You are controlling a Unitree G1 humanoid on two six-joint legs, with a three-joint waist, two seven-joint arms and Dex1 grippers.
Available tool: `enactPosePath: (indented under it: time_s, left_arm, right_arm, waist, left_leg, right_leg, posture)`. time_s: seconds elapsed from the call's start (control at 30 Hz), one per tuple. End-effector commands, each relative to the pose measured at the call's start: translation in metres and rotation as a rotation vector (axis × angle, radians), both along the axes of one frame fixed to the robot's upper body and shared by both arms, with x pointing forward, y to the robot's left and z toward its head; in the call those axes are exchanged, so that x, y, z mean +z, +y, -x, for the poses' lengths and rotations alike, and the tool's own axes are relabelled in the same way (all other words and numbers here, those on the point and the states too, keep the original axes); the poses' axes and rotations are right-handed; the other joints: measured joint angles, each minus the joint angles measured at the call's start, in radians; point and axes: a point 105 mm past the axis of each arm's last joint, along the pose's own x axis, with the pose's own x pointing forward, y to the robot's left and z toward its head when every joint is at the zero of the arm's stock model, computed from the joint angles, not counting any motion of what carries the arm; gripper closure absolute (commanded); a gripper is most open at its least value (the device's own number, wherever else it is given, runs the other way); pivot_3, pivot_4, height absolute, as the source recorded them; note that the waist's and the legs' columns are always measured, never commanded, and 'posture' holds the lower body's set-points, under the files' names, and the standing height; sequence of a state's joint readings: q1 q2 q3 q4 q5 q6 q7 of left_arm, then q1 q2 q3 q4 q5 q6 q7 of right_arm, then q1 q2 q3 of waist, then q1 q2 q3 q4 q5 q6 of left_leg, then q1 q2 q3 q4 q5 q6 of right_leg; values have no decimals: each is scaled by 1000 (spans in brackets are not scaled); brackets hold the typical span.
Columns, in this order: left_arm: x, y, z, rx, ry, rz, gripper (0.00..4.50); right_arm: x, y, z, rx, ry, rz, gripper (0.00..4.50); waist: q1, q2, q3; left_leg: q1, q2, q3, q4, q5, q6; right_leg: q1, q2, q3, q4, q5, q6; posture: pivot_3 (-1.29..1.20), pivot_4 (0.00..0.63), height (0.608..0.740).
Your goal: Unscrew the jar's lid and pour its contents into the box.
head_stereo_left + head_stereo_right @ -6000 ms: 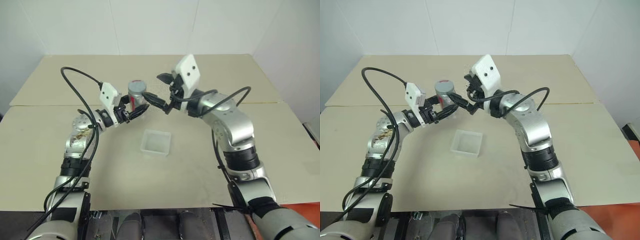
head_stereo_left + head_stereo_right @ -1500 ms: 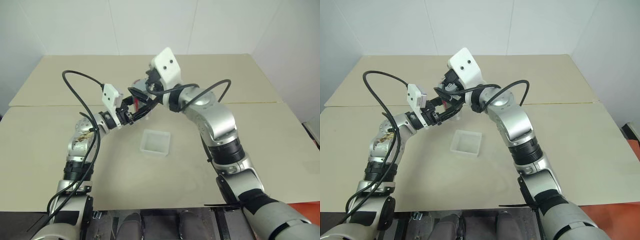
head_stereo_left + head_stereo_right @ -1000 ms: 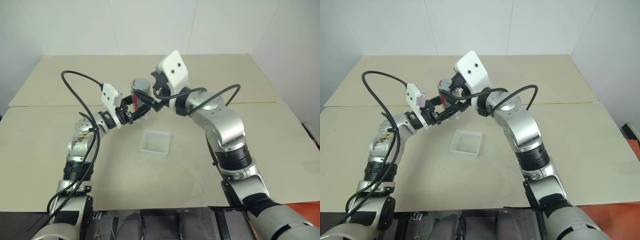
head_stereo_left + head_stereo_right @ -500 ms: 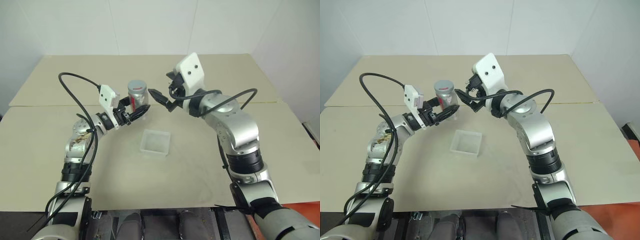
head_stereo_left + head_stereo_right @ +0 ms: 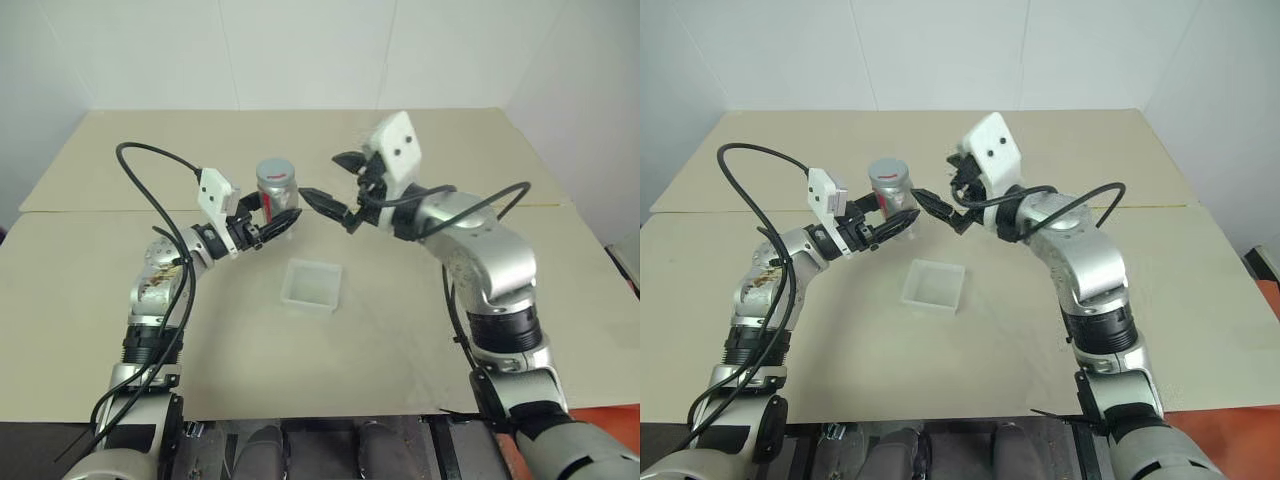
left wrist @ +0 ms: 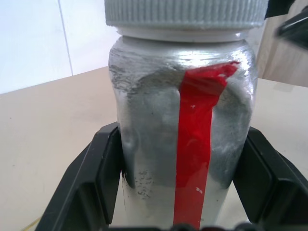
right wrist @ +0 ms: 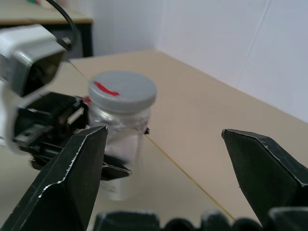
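Observation:
My left gripper (image 5: 268,222) is shut on the lower body of the silvery jar (image 5: 276,196) with a red stripe and holds it upright above the table. The grey ribbed lid (image 5: 275,170) sits on top of the jar (image 6: 159,144). My right gripper (image 5: 332,184) stands open just right of the jar, apart from it, with nothing between its fingers (image 7: 72,178). The lid (image 7: 122,91) carries a red mark. The translucent white box (image 5: 312,285) rests on the table below and slightly right of the jar. The contents are hidden inside the jar.
The beige table (image 5: 330,360) has a seam (image 5: 560,205) running across behind the arms. A black cable (image 5: 150,160) loops up from my left arm. White walls close the far side.
My right gripper has drawn back to the right from the lid, which it was over earlier, and stays open. The left gripper and jar have kept still.

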State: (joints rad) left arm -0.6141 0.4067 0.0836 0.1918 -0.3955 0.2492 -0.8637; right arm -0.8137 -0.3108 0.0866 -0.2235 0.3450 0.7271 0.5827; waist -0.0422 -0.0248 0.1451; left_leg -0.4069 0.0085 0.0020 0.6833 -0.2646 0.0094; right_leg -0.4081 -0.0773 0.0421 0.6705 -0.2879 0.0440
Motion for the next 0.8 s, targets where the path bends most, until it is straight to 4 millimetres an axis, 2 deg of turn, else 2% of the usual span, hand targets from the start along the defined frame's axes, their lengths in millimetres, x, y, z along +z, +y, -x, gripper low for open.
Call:
enactPosePath:
  time_s: [0.03, 0.2, 0.4, 0.8]
  left_arm:
    - [16, 0, 2, -23, -55, 11, 1600]
    - [15, -6, 5, -50, -62, 6, 1600]
    - [14, -10, 10, -79, -77, 0, 1600]
    - [15, -12, 13, -97, -89, 9, 1600]
  right_arm:
    - [26, 8, 12, 61, -96, -43, 60]
    - [28, 27, 7, 76, -92, -40, 60]
    - [28, 39, 1, 99, -80, -30, 60]
    - [25, 45, -4, 113, -57, -15, 60]
  waist:
    - [-2, 0, 0]
    - [-4, 0, 0]
    - [1, 0, 0]
    - [-1, 0, 0]
  left_leg:
    - [0, 0, 0, 0, 0, 0]
    - [1, 0, 0, 0, 0, 0]
    - [0, 0, 0, 0, 0, 0]
    - [0, 0, 0, 0, 0, 0]
  right_leg:
    - [0, 0, 0, 0, 0, 0]
    - [0, 0, 0, 0, 0, 0]
    - [0, 0, 0, 0, 0, 0]
    - [0, 0, 0, 0, 0, 0]
  posture:
    - [0, 150, 740]
    - [0, 150, 740]
    - [0, 150, 740]
    - [0, 150, 740]
